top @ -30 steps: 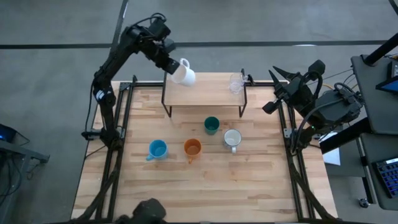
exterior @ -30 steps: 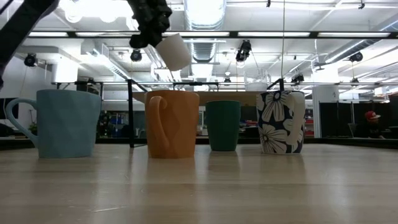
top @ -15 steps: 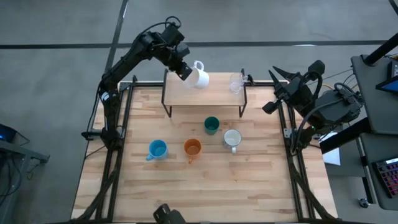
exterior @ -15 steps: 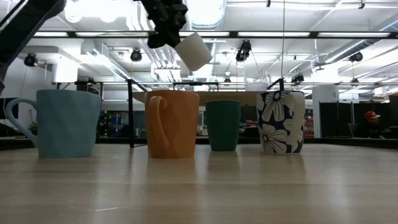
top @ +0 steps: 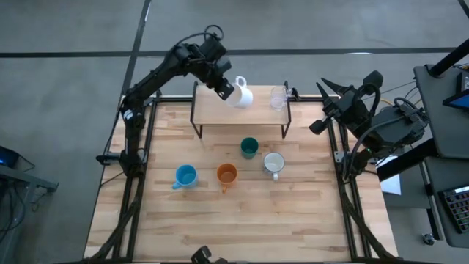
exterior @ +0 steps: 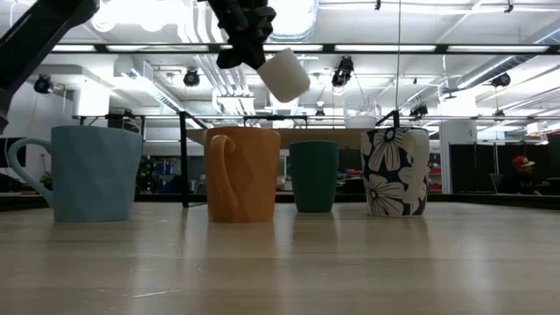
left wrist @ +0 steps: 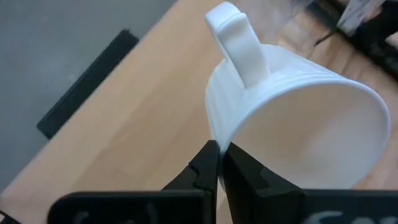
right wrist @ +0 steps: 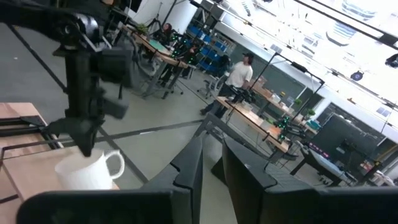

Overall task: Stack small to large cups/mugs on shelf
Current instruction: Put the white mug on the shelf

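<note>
My left gripper (top: 227,88) is shut on a plain white mug (top: 241,95), held tilted in the air above the shelf (top: 220,111), a low light-wood board on black legs at the table's far side. A clear glass (top: 278,97) stands on the shelf's right end. In front of the shelf, on the table, stand a teal cup (top: 249,147), a white flowered mug (top: 273,164), an orange mug (top: 226,174) and a light blue mug (top: 185,176). My right gripper (top: 324,108) waits level beyond the table's right edge with a narrow gap between its fingers and nothing in it. My left gripper pinches the white mug's rim (left wrist: 219,140), a little to one side of the handle (left wrist: 239,38), one finger inside the mouth and one outside. The fingers (left wrist: 205,167) slant down from the table's far left. The mug (exterior: 284,75) hangs tilted, its mouth toward the gripper, clear of the shelf.
The shelf's top is bare wood between the held mug and the clear glass (exterior: 363,114). Black frame rails (top: 146,139) run along the table's left and right edges. The near half of the table (top: 242,220) is bare wood. A person (right wrist: 236,78) stands far off in the room.
My left gripper has carried the white mug toward the table's right edge, from the shelf's left end to near its middle, sinking slightly. The mug has stayed tilted in the hold and clear of the shelf. My right arm has kept still.
</note>
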